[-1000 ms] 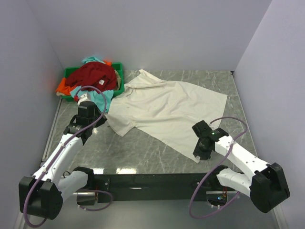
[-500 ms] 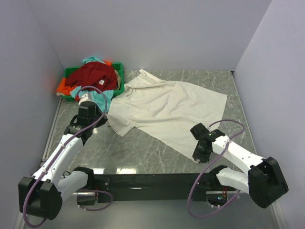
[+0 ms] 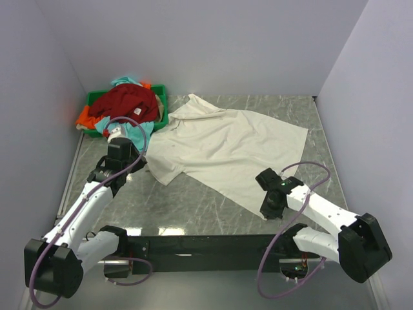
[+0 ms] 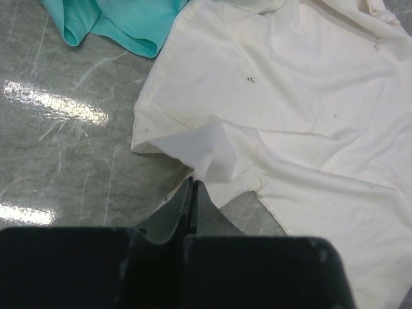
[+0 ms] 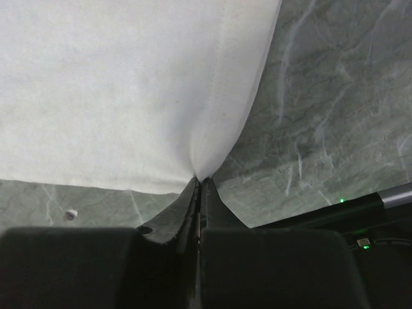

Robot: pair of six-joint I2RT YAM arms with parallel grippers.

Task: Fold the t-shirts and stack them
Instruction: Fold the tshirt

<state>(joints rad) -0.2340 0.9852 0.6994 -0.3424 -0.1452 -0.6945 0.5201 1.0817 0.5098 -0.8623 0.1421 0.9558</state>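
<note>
— Slightly leftward my right tool (image 5: 200, 180) has crept. Grip?
— I've both pinched shut on the cream-white t-shirt (image 3: 226, 145), mid-worktop (image 3: 193, 206): right on its near-right hem, left tool (image 4: 192, 183) on a sleeve.

Matt cream cloth t-shirt (image 3: 226, 148); glossy marbled table (image 3: 193, 206).

At 10 o'clock on the bench (image 3: 193, 200), the dark red shirt (image 3: 127, 102) buries most of the teal shirt (image 3: 135, 129), orange shirt (image 3: 84, 118) and green bin (image 3: 162, 103). The left wrist view cuts the cream shirt (image 4: 290, 116) off at 12 and 3 o'clock. Whether the left tool (image 4: 192, 187), tips closed, pinches the sleeve is unclear.
</note>
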